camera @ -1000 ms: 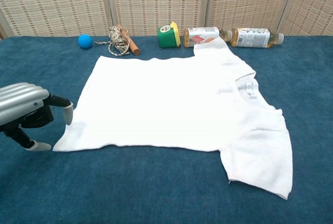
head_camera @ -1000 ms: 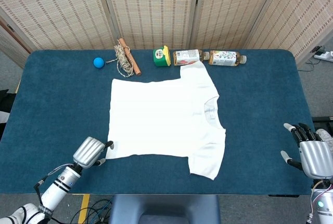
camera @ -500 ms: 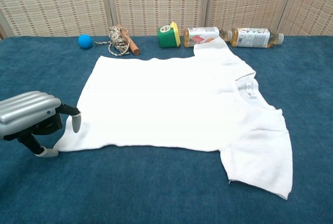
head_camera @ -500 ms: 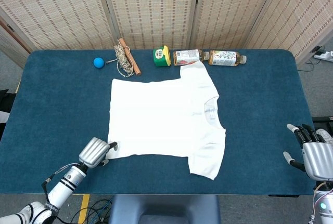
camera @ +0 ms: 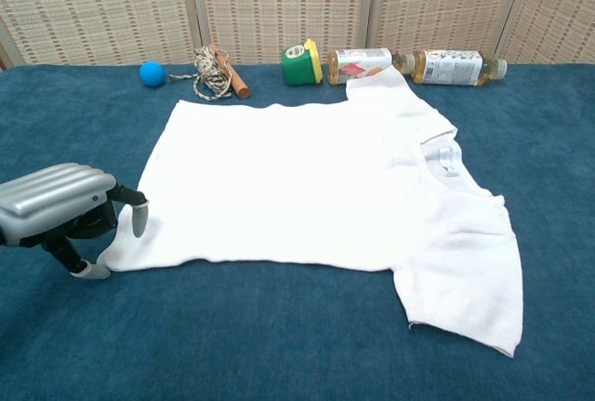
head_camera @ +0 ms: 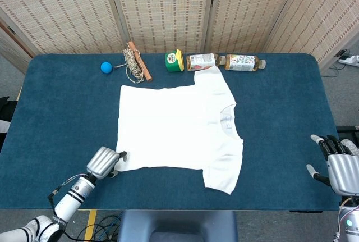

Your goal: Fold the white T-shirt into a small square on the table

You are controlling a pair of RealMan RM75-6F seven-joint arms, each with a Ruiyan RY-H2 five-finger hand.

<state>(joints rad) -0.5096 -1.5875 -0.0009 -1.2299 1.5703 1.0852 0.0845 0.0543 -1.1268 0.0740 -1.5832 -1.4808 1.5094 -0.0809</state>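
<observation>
I have the white T-shirt (camera: pixel 307 182) spread flat in the middle of the blue table (head_camera: pixel 61 107), neck hole to the right, one sleeve pointing to the far edge and the other to the near edge. My left hand (camera: pixel 58 215) sits at the shirt's near left corner: fingers (camera: pixel 138 222) curled downward, one tip over the hem and the thumb low on the cloth of the table just beside the corner. The corner fabric lies between them, but I cannot tell from either view whether they are actually pinching it. The shirt looks flat there, not lifted.

My right hand (head_camera: pixel 340 166) shows only in the head view, at the near right, off the table's right edge and well apart from the shirt, fingers spread and holding nothing.

Along the far edge I see a blue ball (head_camera: pixel 106 67) at the left, then a bundle of rope with a wooden stick (head_camera: pixel 136 63), a green tub with a yellow lid, and two bottles (head_camera: pixel 224 62) lying on their sides end to end. The far sleeve lies just beside the nearer bottle
</observation>
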